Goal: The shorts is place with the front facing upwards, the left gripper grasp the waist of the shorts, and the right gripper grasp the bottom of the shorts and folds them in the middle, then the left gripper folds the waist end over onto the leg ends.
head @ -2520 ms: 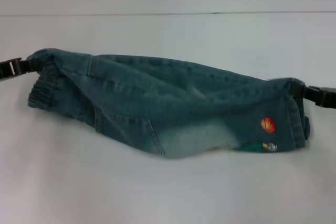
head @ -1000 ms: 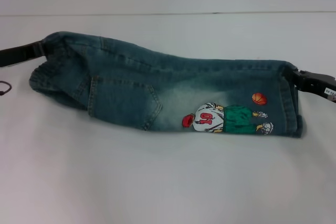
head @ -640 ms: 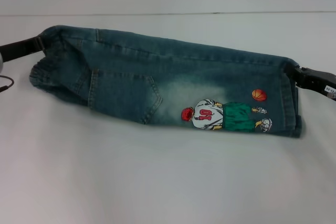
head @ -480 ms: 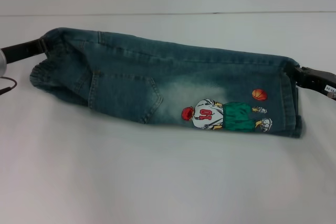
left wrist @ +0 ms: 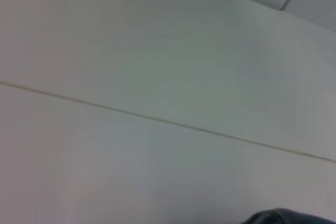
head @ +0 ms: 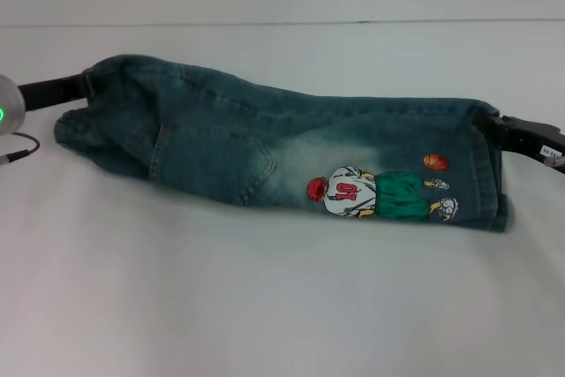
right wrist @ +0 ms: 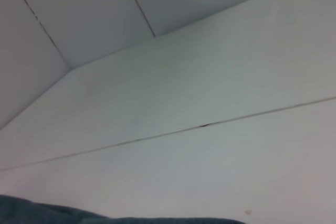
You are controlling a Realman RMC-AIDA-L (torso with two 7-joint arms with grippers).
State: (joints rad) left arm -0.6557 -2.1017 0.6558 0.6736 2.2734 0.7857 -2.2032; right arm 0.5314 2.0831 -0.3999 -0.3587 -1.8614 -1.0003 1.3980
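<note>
The blue-green denim shorts (head: 265,143) lie folded lengthwise across the white table, with the basketball-player print (head: 353,193) facing up. The gathered waist (head: 75,130) is at the left end. My left gripper (head: 81,86) is shut on its upper corner, and its silver wrist (head: 7,110) shows a green light. The bottom of the shorts (head: 490,174) is at the right end, where my right gripper (head: 494,130) is shut on the upper hem corner. Each wrist view shows only a sliver of denim (left wrist: 278,216) (right wrist: 52,216) against the table.
The white table (head: 265,306) stretches wide in front of the shorts. Its back edge (head: 282,22) meets a pale wall. A thin black cable (head: 22,149) hangs from the left wrist near the waist end.
The lifted, stretched shorts have come down and turned so the print shows. The left arm has moved inward, bringing its green-lit wrist into view, and the waist end now sags lower.
</note>
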